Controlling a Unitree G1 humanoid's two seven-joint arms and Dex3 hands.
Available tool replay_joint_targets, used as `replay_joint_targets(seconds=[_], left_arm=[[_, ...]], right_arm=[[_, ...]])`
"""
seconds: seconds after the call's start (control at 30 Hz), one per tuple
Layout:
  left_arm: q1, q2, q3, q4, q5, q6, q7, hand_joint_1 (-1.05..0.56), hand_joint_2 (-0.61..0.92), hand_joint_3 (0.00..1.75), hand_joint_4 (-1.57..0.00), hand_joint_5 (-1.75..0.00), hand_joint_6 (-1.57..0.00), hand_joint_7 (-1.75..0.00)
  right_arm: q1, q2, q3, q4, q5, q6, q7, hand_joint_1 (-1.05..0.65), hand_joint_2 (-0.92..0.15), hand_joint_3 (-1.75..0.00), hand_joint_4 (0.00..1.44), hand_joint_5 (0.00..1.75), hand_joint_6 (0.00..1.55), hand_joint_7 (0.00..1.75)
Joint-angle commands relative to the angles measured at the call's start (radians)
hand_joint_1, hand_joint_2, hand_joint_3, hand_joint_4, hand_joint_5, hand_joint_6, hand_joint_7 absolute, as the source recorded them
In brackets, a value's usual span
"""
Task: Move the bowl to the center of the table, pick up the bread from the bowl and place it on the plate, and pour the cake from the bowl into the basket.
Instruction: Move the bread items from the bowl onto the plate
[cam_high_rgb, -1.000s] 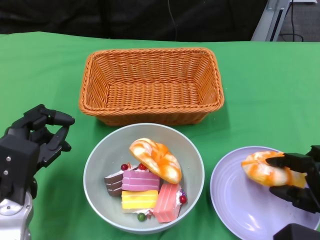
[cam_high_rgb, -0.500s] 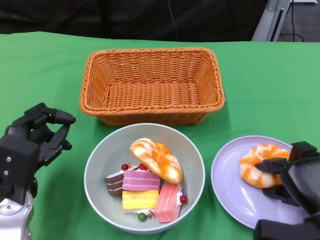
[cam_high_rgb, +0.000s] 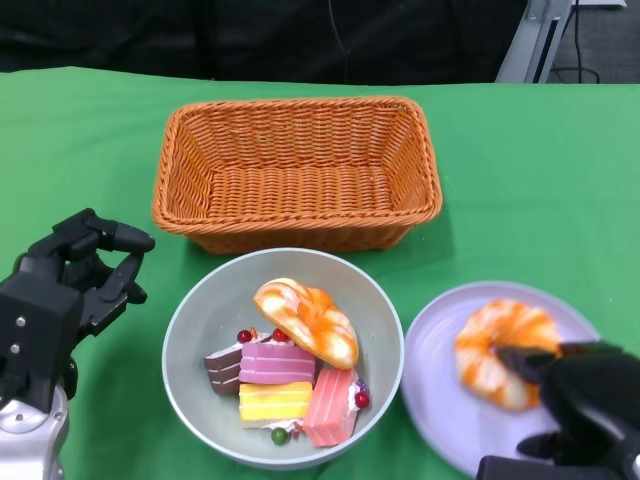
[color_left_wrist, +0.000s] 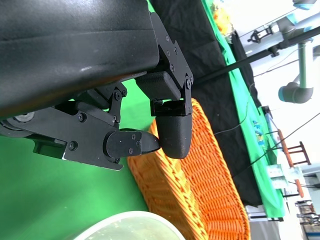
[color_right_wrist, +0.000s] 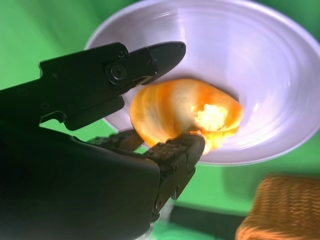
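Note:
The grey bowl (cam_high_rgb: 190, 300) stands at the table's front middle. It holds an orange-white bread (cam_high_rgb: 305, 320) and several cake slices (cam_high_rgb: 280, 380). A second bread (cam_high_rgb: 490, 345) lies on the lilac plate (cam_high_rgb: 435, 400) to the bowl's right. My right hand (cam_high_rgb: 585, 410) is releasing it from the near side. In the right wrist view the bread (color_right_wrist: 180, 112) sits on the plate (color_right_wrist: 270, 75) between my fingers (color_right_wrist: 150, 55), the lower ones touching it. My left hand (cam_high_rgb: 70, 280) hovers left of the bowl, loosely curled and holding nothing.
The orange wicker basket (cam_high_rgb: 297, 170) stands just behind the bowl with nothing inside, and it also shows in the left wrist view (color_left_wrist: 200, 175). Green cloth covers the table. A metal stand rises at the far right (cam_high_rgb: 525, 40).
My right hand has lowered the bread from above the plate onto it. The head view has shifted slightly. The left hand has stayed put.

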Motion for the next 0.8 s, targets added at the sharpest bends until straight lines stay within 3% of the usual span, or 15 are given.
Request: replay_joint_targets(seconds=[0.03, 0.13, 0.37, 0.63, 0.8], left_arm=[[-0.008, 0.021, 0.002, 0.008, 0.002, -0.012, -0.002, -0.11, 0.92, 0.38, -0.80, -1.41, -0.77, -1.14], [-0.006, 0.019, 0.002, 0.003, 0.000, -0.008, -0.001, -0.11, 0.92, 0.38, -0.80, -1.41, -0.77, -1.14], [-0.012, 0.018, -0.003, 0.017, 0.004, -0.009, 0.002, -0.11, 0.92, 0.39, -0.80, -1.41, -0.77, -1.14], [-0.005, 0.019, -0.004, 0.009, 0.003, -0.016, 0.002, -0.11, 0.92, 0.39, -0.81, -1.41, -0.77, -1.15], [-0.004, 0.022, -0.006, 0.004, 0.008, -0.009, 0.004, -0.11, 0.92, 0.39, -0.80, -1.41, -0.76, -1.15]], right_arm=[[0.034, -0.016, -0.036, -0.145, 0.033, 0.055, 0.159, -0.68, -0.92, -0.10, 0.28, 0.00, 0.22, 0.00], [0.043, -0.019, -0.082, -0.302, 0.034, 0.106, 0.284, -0.77, -0.92, -0.19, 0.29, 0.01, 0.23, 0.01], [0.028, 0.014, -0.170, -0.542, 0.046, 0.197, 0.463, -0.76, -0.92, -0.20, 0.29, 0.00, 0.30, 0.03], [0.035, 0.041, -0.171, -0.563, 0.036, 0.196, 0.495, -0.73, -0.92, -0.17, 0.29, 0.01, 0.34, 0.03], [0.077, 0.128, -0.208, -0.583, 0.142, 0.110, 0.337, -0.69, -0.92, -0.13, 0.37, 0.05, 0.40, 0.05]])
